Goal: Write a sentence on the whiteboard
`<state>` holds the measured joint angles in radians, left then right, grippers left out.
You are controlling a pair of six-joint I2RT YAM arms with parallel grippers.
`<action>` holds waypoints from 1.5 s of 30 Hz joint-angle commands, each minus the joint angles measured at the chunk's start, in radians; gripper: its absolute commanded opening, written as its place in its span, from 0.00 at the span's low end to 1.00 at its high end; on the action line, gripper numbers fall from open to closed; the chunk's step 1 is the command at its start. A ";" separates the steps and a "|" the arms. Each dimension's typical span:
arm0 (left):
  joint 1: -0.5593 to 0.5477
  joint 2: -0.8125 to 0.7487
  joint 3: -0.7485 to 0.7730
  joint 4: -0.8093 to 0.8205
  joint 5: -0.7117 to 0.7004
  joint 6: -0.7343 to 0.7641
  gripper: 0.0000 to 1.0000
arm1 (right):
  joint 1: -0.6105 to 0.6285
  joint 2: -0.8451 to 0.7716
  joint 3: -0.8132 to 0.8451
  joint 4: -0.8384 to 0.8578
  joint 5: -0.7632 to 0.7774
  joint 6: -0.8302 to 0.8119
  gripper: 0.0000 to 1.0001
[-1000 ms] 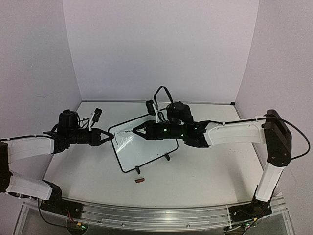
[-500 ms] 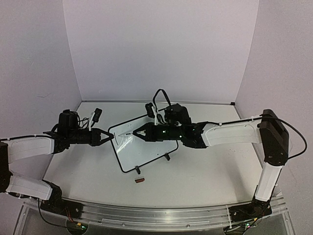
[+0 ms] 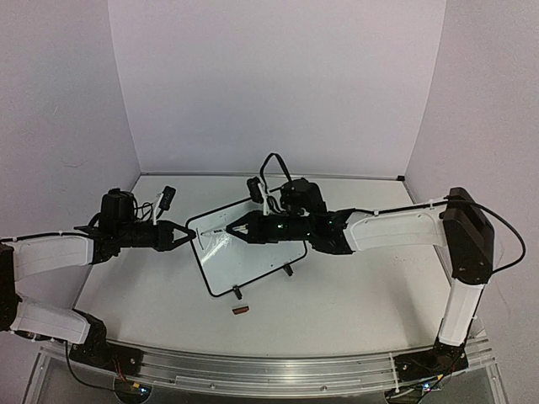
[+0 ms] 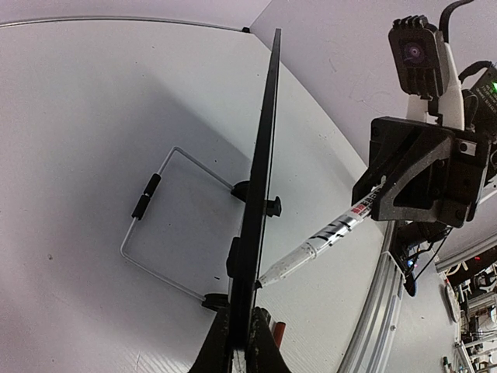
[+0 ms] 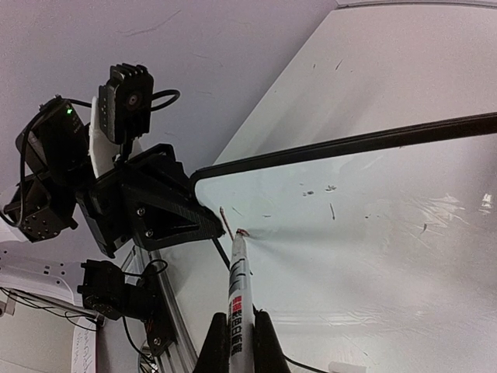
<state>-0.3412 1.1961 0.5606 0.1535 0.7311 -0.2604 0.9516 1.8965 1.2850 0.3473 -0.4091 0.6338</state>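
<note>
Right claw, closed on the marker, aims its long axis leftward; tip meets the whiteboard near the edge clamped by the left claw.

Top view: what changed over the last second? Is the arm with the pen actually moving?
The right arm's tool, shut on the white marker pen, slid slightly leftward across the small black-rimmed whiteboard, its elbow following. Nothing was picked up or released. The left arm's tool still clamps the board's left edge; the board and the small red object before it stayed put.
</note>
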 commanded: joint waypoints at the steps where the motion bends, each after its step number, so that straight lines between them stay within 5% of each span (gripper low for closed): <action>1: 0.009 -0.011 0.002 -0.007 -0.052 0.041 0.00 | -0.004 0.020 0.017 -0.008 -0.007 0.007 0.00; 35: 0.009 -0.010 0.004 -0.005 -0.053 0.041 0.00 | -0.003 -0.068 -0.084 -0.006 0.092 0.002 0.00; 45: 0.009 -0.010 0.004 -0.008 -0.053 0.043 0.00 | -0.003 -0.112 -0.112 0.081 0.005 0.013 0.00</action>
<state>-0.3412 1.1961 0.5606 0.1528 0.7311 -0.2584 0.9524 1.8628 1.1923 0.3575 -0.3892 0.6407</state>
